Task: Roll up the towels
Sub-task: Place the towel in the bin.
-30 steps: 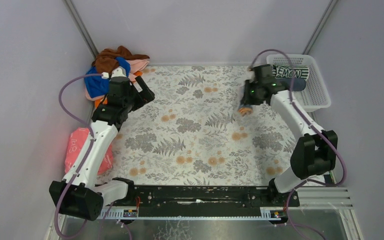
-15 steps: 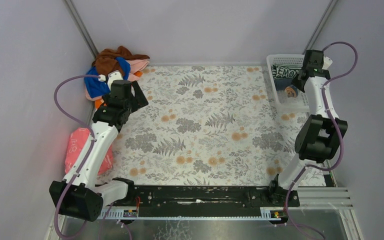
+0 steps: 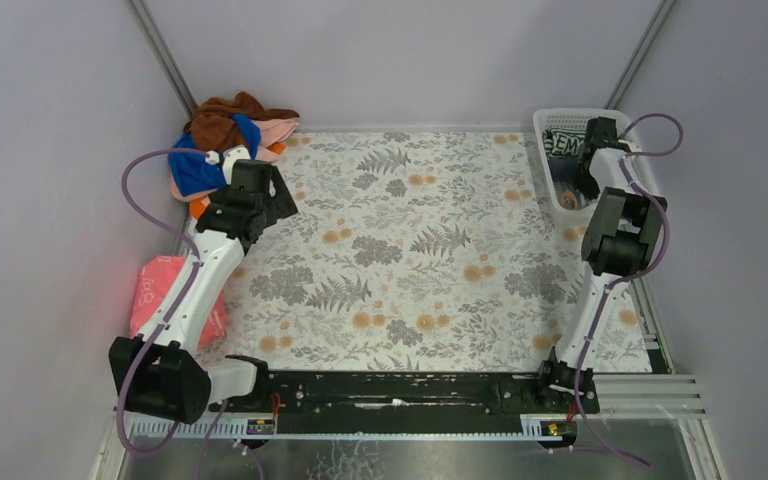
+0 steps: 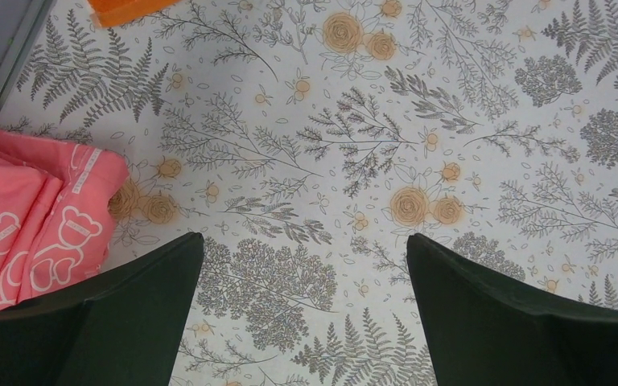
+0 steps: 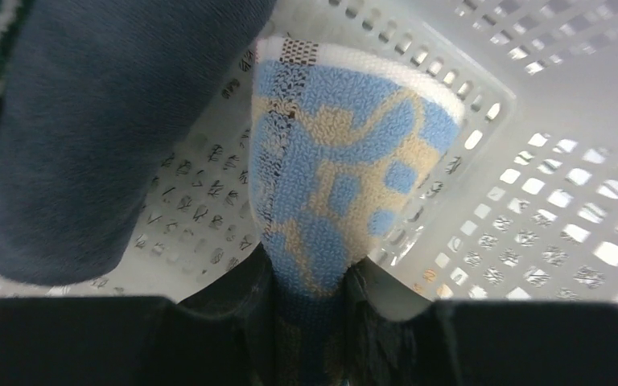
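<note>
A heap of loose towels lies in the back left corner: brown, royal blue and pale pink, with an orange one at its near edge. My left gripper hovers just right of the heap, open and empty over the floral mat. My right gripper is down inside the white basket, shut on a rolled blue-orange-white printed towel. A dark grey roll lies beside it, with a green-white one behind.
A reddish-pink flat item with white bear print lies at the mat's left edge, also in the left wrist view. The basket's lattice wall closes in around my right gripper. Grey walls stand on three sides.
My right arm carried the rolled printed towel from over the mat to the back right and down into the basket. My left gripper drew slightly nearer and opened a little wider.
</note>
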{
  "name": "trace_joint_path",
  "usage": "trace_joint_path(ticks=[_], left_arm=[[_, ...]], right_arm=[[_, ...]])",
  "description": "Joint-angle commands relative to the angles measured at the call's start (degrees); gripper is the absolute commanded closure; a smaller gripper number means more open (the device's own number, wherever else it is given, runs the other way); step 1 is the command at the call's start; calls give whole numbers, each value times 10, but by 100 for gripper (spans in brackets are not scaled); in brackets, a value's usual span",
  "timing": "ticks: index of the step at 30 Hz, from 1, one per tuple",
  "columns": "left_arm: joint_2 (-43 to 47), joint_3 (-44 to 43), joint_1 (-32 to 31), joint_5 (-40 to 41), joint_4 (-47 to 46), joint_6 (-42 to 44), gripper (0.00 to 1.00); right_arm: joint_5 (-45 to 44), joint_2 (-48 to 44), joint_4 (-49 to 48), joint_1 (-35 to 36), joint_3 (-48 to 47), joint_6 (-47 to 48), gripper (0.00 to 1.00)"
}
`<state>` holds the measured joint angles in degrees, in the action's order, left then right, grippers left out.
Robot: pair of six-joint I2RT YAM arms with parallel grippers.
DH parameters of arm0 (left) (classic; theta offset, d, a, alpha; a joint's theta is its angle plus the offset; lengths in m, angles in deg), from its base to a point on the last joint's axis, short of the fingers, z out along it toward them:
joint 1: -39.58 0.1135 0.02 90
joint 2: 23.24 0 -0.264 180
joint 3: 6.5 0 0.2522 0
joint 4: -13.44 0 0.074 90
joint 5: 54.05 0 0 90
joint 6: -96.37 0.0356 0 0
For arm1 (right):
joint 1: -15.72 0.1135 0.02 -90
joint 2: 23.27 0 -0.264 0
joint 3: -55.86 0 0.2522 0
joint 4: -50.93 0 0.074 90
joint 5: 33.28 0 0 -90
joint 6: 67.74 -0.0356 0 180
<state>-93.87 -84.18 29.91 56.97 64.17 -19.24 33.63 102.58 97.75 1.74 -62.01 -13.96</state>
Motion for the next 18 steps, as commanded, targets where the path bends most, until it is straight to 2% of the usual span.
trace_joint_path(ticks=[1, 12, 18], left_arm=[[-11, -1, 10, 10, -1, 8, 3], [-30, -3, 29, -5, -2, 3, 3], [-31, -1, 32, -6, -2, 3, 3]], right_arm=[[10, 20, -20, 1, -25, -53, 90], [96, 48, -119, 1, 7, -159, 88], [113, 67, -142, 1, 6, -215, 77]])
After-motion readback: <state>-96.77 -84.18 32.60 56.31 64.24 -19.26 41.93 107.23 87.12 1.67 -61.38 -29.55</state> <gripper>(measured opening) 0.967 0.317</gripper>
